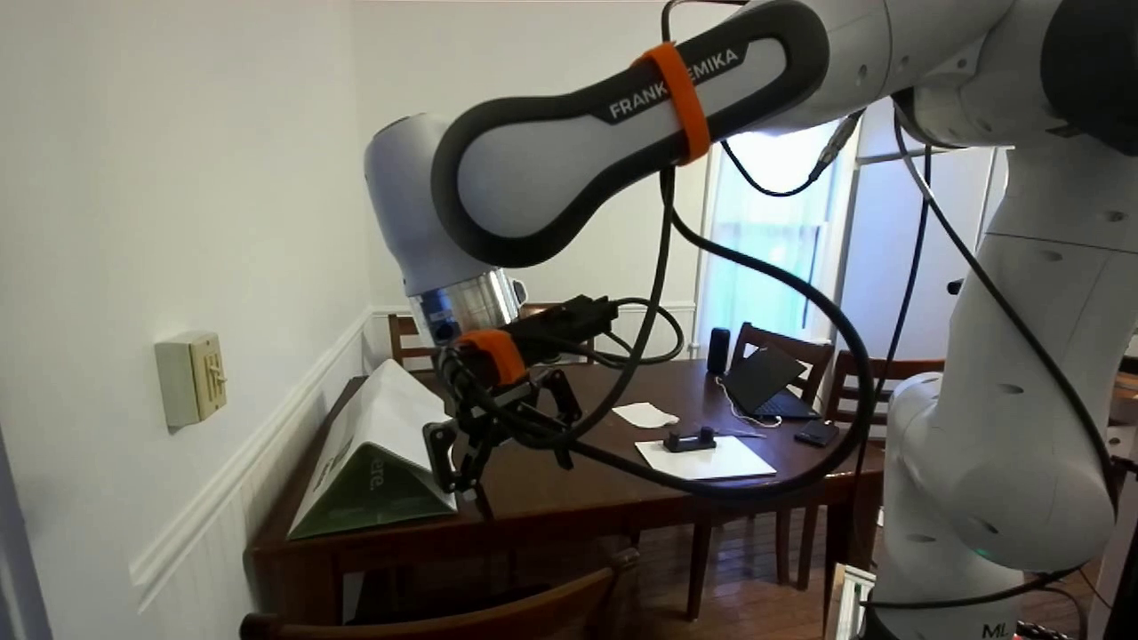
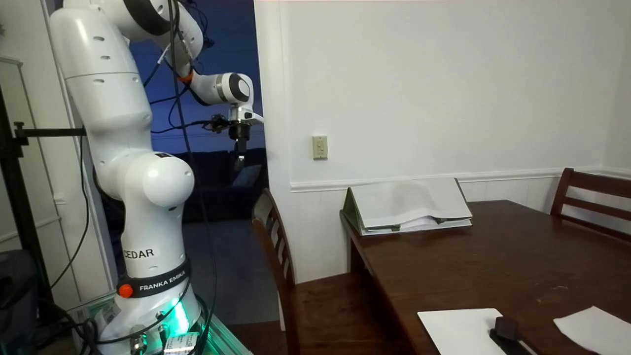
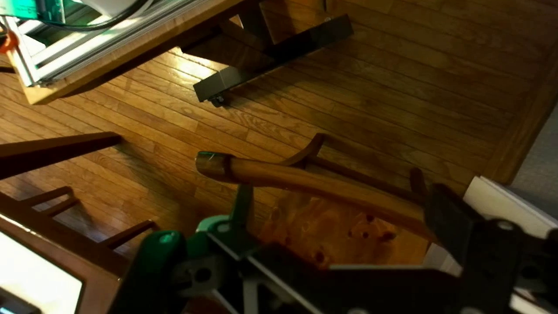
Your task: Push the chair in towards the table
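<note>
The dark wooden chair stands at the near end of the table, its slatted back (image 2: 276, 241) upright and its seat (image 2: 335, 305) reaching partly under the table edge. In an exterior view only the chair's top rail (image 1: 524, 613) shows at the bottom. The brown table (image 2: 473, 261) also shows in an exterior view (image 1: 551, 493). My gripper (image 2: 240, 161) is above the chair back and apart from it, on the side away from the table. It also shows in an exterior view (image 1: 507, 471). In the wrist view the gripper (image 3: 342, 196) is open and empty, with the chair's top rail (image 3: 322, 185) beyond the spread fingers.
A white-and-green binder (image 2: 414, 207) stands tented on the table corner by the wall. A white board (image 2: 458, 328), a paper sheet (image 2: 596, 328) and a laptop (image 1: 773, 391) lie on the table. Another chair (image 2: 596, 185) stands at the far side. Cables (image 1: 782, 267) loop from the arm.
</note>
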You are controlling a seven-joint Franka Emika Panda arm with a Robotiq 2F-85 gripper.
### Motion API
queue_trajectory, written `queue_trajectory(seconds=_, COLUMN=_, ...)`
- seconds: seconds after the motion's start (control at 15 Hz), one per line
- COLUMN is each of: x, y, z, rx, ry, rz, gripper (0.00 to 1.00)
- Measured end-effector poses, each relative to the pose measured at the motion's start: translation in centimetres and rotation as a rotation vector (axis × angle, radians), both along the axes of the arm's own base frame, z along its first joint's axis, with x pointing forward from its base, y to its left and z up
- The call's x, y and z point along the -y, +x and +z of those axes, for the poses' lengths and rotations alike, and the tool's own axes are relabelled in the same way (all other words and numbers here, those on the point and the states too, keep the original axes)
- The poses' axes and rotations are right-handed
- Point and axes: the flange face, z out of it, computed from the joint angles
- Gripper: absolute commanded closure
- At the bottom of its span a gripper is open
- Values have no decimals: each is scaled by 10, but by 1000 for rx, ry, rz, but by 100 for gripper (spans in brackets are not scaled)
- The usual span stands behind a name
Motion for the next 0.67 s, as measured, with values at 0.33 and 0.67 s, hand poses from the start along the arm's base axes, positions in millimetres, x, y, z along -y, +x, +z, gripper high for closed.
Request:
queue_trajectory(seconds=0.33, x=-25, y=9, z=-13, rx=158, ry=18, rz=-96, gripper=0)
queue_trajectory(seconds=0.67, x=-55, y=-19, z=-61, rx=210, ry=18, rz=-223, gripper=0)
